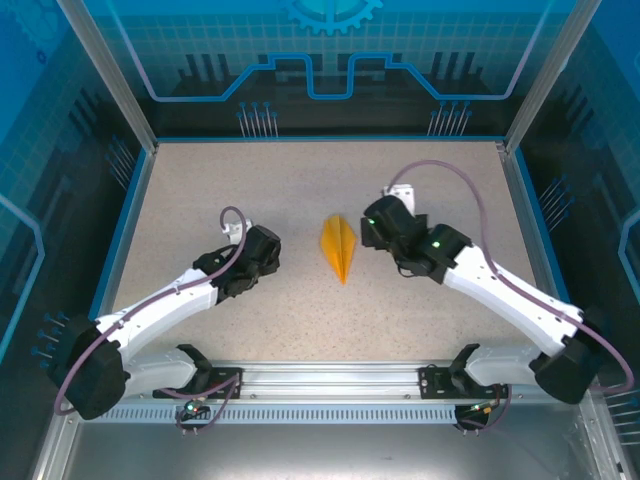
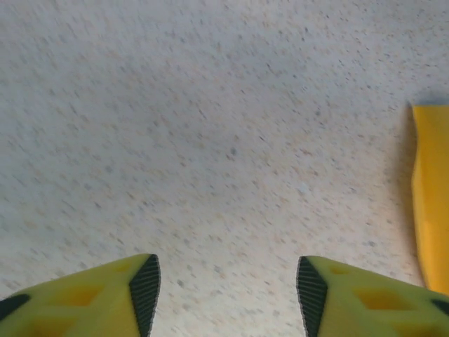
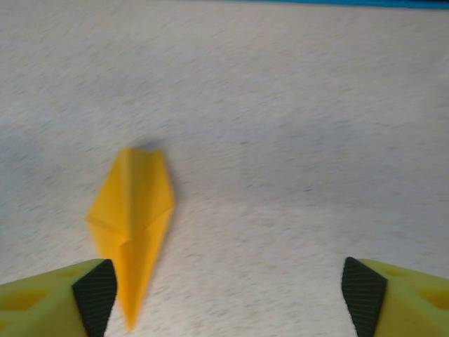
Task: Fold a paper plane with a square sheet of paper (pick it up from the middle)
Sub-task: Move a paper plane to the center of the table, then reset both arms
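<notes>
Two arms reach in from the near edge of the speckled table (image 1: 300, 180). The left gripper (image 2: 228, 289) hovers with fingers spread over bare tabletop, and the right gripper (image 3: 224, 298) gapes wider, grasping nothing. Between them, apart from both, the orange-yellow paper plane (image 1: 339, 246) lies flat mid-table, its long point toward the near edge.

We see the left gripper (image 2: 228, 295) with its jaws apart, above the speckled table (image 2: 210, 140). At the right edge lies an orange-yellow strip, probably the paper plane (image 2: 431, 203); the view is blurred.
</notes>
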### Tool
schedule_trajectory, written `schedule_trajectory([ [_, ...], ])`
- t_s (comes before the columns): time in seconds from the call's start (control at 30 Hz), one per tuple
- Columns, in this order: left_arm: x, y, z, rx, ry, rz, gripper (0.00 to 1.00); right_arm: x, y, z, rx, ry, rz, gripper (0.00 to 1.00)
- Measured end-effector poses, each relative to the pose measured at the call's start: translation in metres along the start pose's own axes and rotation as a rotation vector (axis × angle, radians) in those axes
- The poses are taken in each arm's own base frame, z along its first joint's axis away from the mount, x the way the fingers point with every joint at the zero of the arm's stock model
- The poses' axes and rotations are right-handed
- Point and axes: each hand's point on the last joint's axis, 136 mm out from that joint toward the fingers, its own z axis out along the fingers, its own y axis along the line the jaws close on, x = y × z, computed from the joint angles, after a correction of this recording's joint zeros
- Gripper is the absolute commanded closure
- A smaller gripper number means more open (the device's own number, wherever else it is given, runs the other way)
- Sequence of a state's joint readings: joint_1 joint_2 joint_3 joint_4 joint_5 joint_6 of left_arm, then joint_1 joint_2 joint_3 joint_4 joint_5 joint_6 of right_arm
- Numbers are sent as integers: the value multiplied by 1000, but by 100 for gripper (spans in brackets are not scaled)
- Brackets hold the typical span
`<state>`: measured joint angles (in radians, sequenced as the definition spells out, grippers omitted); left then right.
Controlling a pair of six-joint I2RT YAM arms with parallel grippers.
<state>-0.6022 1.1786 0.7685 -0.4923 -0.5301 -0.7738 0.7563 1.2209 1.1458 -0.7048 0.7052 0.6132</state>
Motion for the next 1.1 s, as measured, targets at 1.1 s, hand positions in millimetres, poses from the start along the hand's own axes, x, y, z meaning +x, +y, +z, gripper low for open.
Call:
schedule_trajectory([
  [1.1, -90, 89, 94, -141, -386, 238, 2, 63, -108, 154, -5, -245, -153, 0],
])
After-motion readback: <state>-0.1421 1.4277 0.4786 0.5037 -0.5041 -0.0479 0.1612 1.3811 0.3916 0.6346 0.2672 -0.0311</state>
